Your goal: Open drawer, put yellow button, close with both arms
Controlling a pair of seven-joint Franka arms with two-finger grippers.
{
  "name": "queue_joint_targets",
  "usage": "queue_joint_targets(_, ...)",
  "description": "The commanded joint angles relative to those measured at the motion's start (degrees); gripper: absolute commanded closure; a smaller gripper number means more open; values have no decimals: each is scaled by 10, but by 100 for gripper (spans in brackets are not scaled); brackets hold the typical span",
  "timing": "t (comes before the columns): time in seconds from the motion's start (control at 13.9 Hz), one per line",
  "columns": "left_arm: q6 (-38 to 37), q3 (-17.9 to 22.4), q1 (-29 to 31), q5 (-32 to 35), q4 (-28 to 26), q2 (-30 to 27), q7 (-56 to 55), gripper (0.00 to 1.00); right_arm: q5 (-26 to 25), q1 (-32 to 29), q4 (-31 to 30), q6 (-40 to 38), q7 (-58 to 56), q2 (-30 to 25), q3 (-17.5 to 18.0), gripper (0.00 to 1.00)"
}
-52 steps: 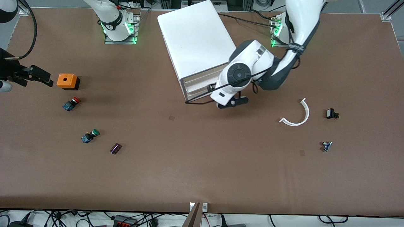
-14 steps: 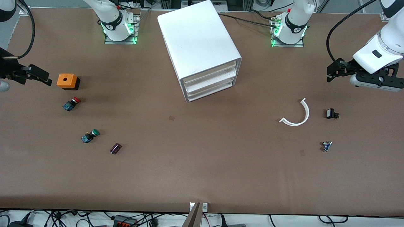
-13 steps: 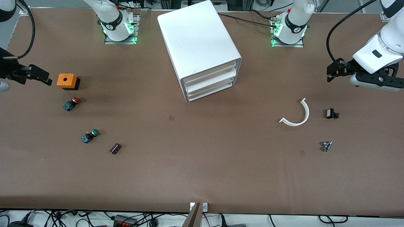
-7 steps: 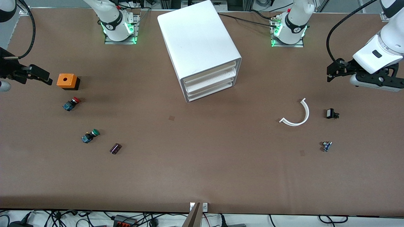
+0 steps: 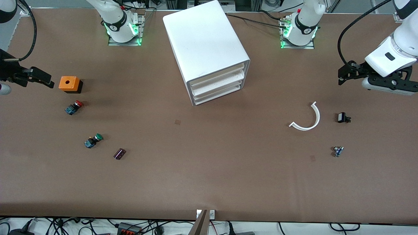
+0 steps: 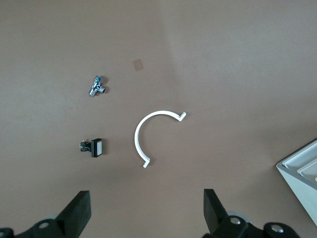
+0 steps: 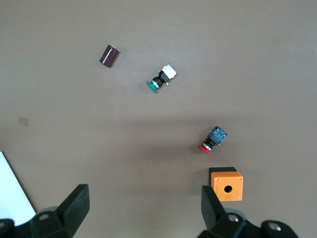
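The white cabinet (image 5: 205, 42) stands mid-table between the arm bases. Its three alike drawers (image 5: 217, 85) all sit pushed in. The yellow button is out of view. My left gripper (image 5: 341, 76) hangs open and holding nothing over the table at the left arm's end, above a white curved strip (image 6: 148, 134); its fingers (image 6: 79, 210) stand wide in the left wrist view. My right gripper (image 5: 50, 83) waits open and holding nothing at the right arm's end, beside an orange box (image 5: 69, 84); its fingers (image 7: 210, 198) are spread too.
Near the right arm's end lie a red-capped button (image 5: 74, 107), a green-capped button (image 5: 93, 140) and a dark purple cylinder (image 5: 119, 153). Near the left arm's end lie the white curved strip (image 5: 308, 119), a small black switch (image 5: 343, 117) and a small metal part (image 5: 338, 151).
Earlier my left gripper was at the cabinet's drawer fronts; it has since drawn back to the left arm's end. Over the last second nothing has moved.
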Motion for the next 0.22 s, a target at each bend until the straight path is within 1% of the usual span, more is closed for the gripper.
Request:
queue_joint_targets(0.0,-14,-1,2,-10,18,8,6,0,-9,0,-1,-4,4,-5,0,0)
queue_joint_targets(0.14,-13,-1,2,-10,19,8,6,0,-9,0,-3,-6,4,-5,0,0)
